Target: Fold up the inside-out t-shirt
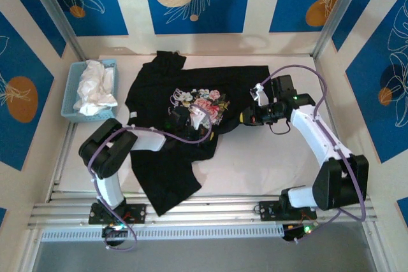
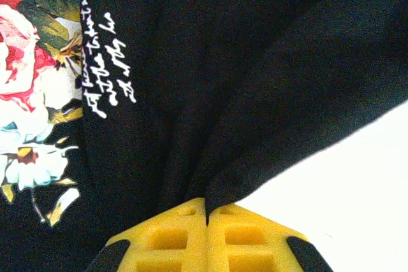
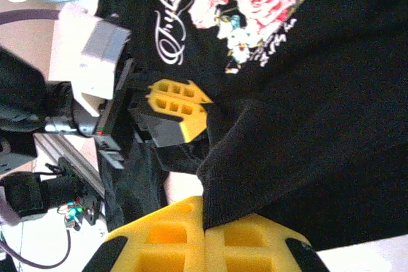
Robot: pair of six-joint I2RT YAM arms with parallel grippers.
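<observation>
The left gripper is closed tight, its yellow fingers pressed together with a pinch of black cloth rising from between their tips. The right gripper is likewise closed, clamped on a thick folded edge of the same cloth. Both hold the t-shirt, the two of them close together near the middle of the table, the right one at the shirt's right-hand edge and the left one just beside it over the printed area. The cloth is plain matte black and gathers into long soft folds that run up from each grip. Beside the left grip there is a floral print of red and pink roses, white blossoms and green-gold leaves, with lines of white script lettering along it. From above, the shirt lies rumpled across the middle of the table, one end bunched at the far edge and a broad panel spreading down to the near edge left of centre, with the print around its middle. In the far left corner stands a blue basket holding a crumpled white garment, well apart from the shirt.
</observation>
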